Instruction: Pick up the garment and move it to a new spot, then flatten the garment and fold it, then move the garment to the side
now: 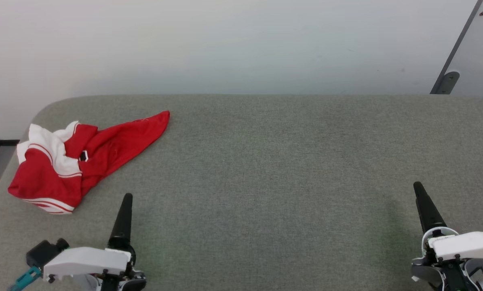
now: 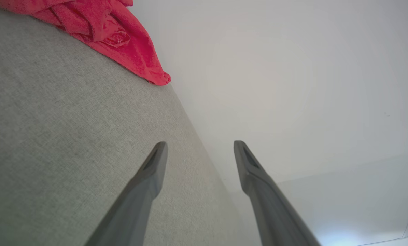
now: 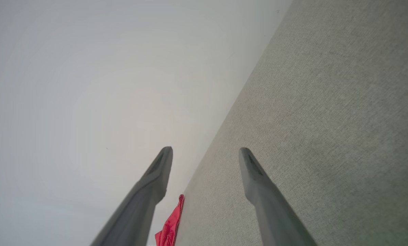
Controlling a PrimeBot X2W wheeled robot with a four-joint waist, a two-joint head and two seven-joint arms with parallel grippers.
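Grey table (image 1: 265,161) is occupied by the crumpled garment (image 1: 83,157) while left hand (image 2: 200,145) and right hand (image 3: 205,152) are held wide open, empty; seemingly nothing is done.

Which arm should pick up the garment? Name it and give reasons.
Left. The garment lies crumpled near the table's left edge, just ahead of the open left gripper. The right gripper, also open, sits far across the table.
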